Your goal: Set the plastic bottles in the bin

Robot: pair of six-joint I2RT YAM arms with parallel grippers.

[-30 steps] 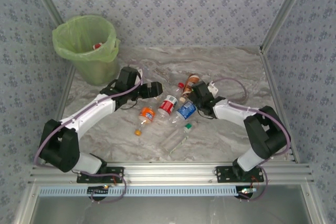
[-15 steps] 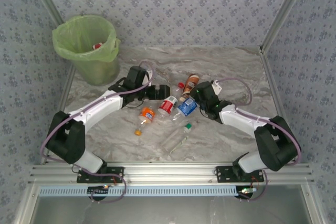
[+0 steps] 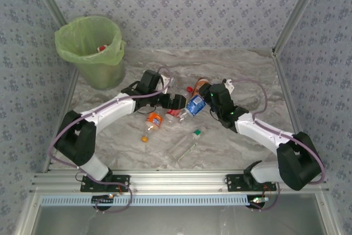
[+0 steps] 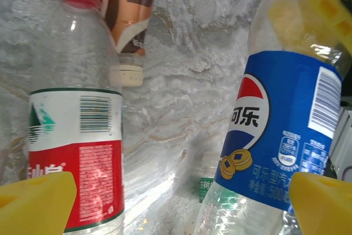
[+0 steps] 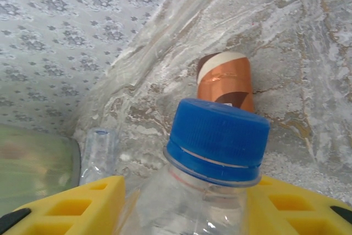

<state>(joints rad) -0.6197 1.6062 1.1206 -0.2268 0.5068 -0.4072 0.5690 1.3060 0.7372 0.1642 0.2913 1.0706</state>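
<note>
Your right gripper pinches the blue-label bottle below its cap; your left gripper stands spread wide, facing that same bottle.

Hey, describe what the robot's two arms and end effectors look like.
The left arm and right arm have white link shells, chunky black joints and a thin lilac cable looping alongside. The left end effector and right end effector are black, with bright yellow fingers moulded in square recesses.
</note>
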